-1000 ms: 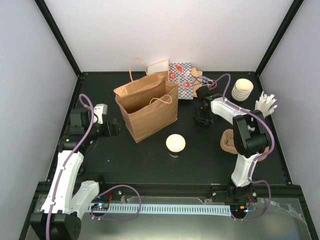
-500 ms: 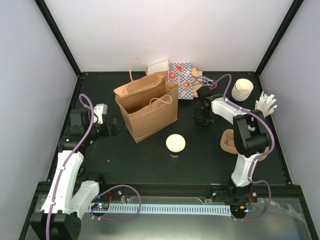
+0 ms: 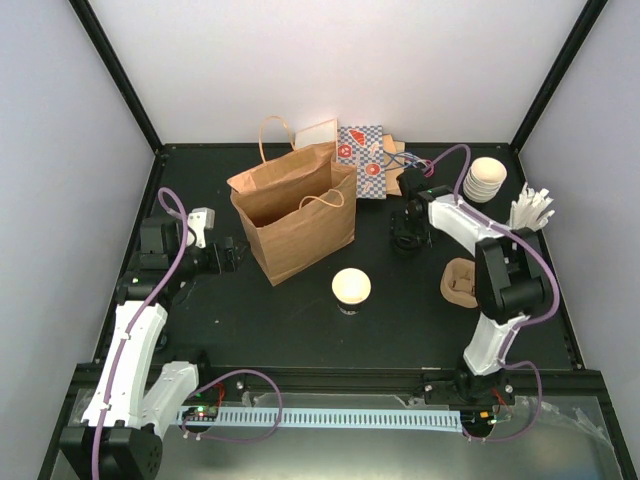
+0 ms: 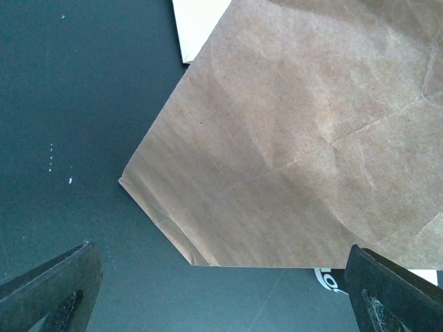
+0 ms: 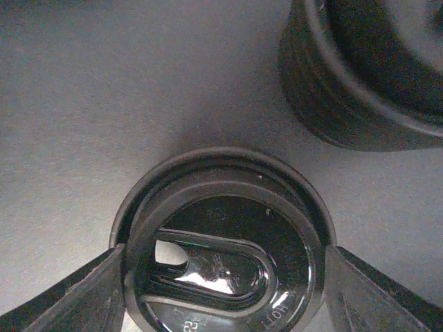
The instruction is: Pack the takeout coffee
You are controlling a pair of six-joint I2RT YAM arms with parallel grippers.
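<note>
- Takeout coffee (image 3: 351, 288) stands upright on the table (image 3: 280, 320), just in front of the brown paper bag (image 3: 295, 225) (no lid on it).
- Right gripper (image 5: 223, 252): its 2 fingers hold 1 black lid (image 5: 221, 214) above the table, each at the rim.
- Left gripper (image 4: 220, 247) is spread wide, facing the bag's side, holding nothing.

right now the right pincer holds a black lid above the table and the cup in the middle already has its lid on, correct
Not quite. The cup has no lid on yet: the top external view shows its top cream, not black. The rest holds: in the right wrist view the right pincer holds a black lid above the table.
</note>
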